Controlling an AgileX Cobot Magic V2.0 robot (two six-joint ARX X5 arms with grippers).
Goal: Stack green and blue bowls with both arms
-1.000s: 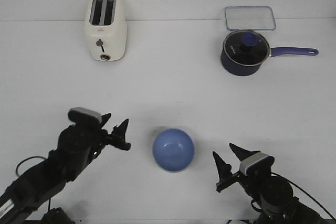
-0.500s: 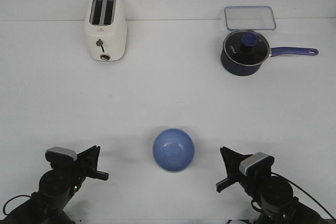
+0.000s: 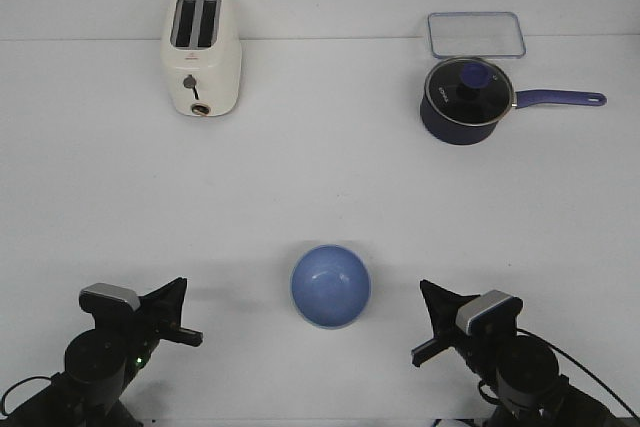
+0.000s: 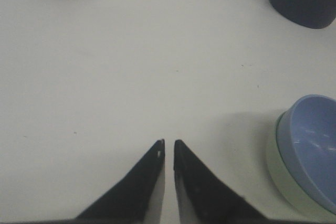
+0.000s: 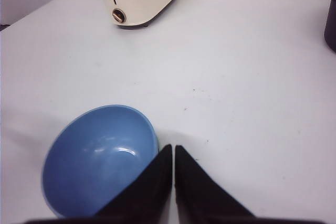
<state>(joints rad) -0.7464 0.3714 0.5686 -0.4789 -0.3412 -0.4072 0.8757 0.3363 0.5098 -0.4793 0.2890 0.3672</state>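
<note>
The blue bowl (image 3: pixel 330 285) sits near the table's front middle. In the left wrist view the blue bowl (image 4: pixel 312 145) rests nested inside the green bowl (image 4: pixel 278 177), whose pale wall shows beneath it. From the front the green bowl is hidden under the blue one. My left gripper (image 3: pixel 178 292) is shut and empty, low at the front left, well apart from the bowls; it also shows in the left wrist view (image 4: pixel 169 142). My right gripper (image 3: pixel 428 292) is shut and empty, just right of the bowls. In the right wrist view the right gripper (image 5: pixel 173 148) lies beside the blue bowl (image 5: pixel 97 156).
A cream toaster (image 3: pixel 201 52) stands at the back left. A dark navy saucepan (image 3: pixel 465 102) with a glass lid and long handle stands at the back right, with a clear rectangular lid (image 3: pixel 476 34) behind it.
My left arm has drawn back and down to the front left, and its jaws have closed. My right gripper's jaws have closed too. The bowls have not moved.
</note>
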